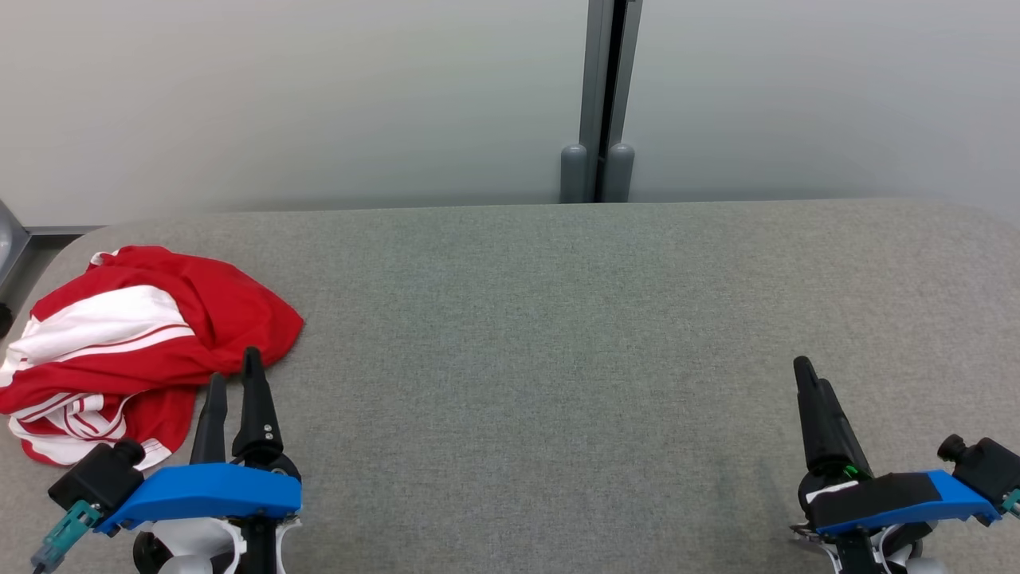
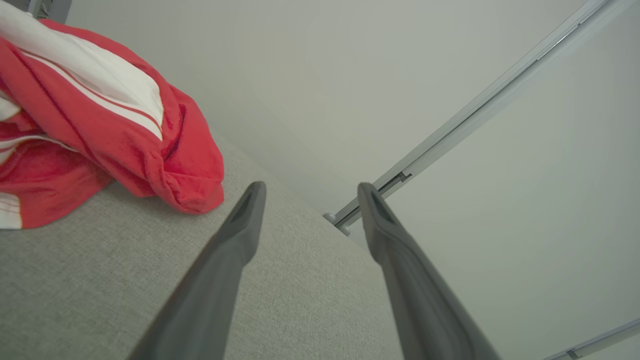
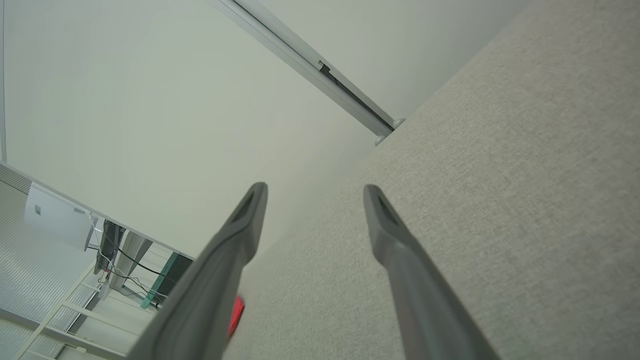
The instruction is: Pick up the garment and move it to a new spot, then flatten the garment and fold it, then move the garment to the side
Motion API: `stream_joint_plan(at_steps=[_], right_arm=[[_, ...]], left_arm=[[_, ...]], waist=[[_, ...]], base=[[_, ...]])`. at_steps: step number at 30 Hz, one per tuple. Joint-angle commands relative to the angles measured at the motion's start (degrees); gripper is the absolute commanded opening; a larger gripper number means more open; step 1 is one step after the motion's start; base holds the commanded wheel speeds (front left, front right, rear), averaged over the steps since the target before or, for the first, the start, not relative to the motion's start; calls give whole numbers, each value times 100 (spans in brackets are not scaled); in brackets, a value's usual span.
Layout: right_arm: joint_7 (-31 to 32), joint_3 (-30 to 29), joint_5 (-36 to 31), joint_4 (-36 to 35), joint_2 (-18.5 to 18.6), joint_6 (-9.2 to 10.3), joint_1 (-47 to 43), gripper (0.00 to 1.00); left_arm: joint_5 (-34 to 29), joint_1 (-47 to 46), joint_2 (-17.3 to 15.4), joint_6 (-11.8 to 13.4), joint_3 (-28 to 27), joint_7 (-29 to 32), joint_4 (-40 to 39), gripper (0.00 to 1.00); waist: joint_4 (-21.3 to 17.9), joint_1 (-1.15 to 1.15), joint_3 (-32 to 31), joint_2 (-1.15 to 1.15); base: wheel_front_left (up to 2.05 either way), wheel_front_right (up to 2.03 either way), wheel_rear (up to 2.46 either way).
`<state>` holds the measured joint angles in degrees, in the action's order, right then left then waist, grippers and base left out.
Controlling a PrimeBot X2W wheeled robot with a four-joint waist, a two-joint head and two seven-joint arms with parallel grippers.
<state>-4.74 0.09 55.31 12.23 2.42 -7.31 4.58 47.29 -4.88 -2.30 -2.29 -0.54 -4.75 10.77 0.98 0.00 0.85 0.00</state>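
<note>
A crumpled red garment (image 1: 135,343) with white stripes lies in a heap at the left end of the grey fabric table (image 1: 558,335). My left gripper (image 1: 235,375) stands open just right of the heap's near edge, its fingertips close to the cloth with nothing between them. The left wrist view shows the garment (image 2: 100,125) up and left of the spread fingers (image 2: 235,245). At the lower right my right gripper (image 1: 809,375) hangs open and empty over bare table. A sliver of the red garment (image 3: 236,315) peeks past a finger in the right wrist view.
A pale wall with a grey vertical post (image 1: 602,104) rises behind the table's far edge. The table's rounded left end (image 1: 56,255) drops off beside the garment. Shelving and cables (image 3: 115,250) stand beyond the table in the right wrist view.
</note>
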Motion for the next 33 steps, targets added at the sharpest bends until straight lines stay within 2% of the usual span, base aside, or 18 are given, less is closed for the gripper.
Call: stream_joint_plan(at_steps=[1,16,33], right_arm=[[-58,23,-168,-62,41,-15,166,100],[-312,133,-1277,10,48,-18,194,100],[-561,223,-2347,86,54,-19,152,100]], left_arm=[[-187,-156,-54,25,40,-60,-68,100],[-1527,-191,-124,77,163,-315,94,100],[-2531,-198,-152,178,265,-564,359,100]], waist=[[4,0,1,0],[53,0,21,0],[101,0,2,0]], base=[[0,0,0],[0,0,0],[0,0,0]])
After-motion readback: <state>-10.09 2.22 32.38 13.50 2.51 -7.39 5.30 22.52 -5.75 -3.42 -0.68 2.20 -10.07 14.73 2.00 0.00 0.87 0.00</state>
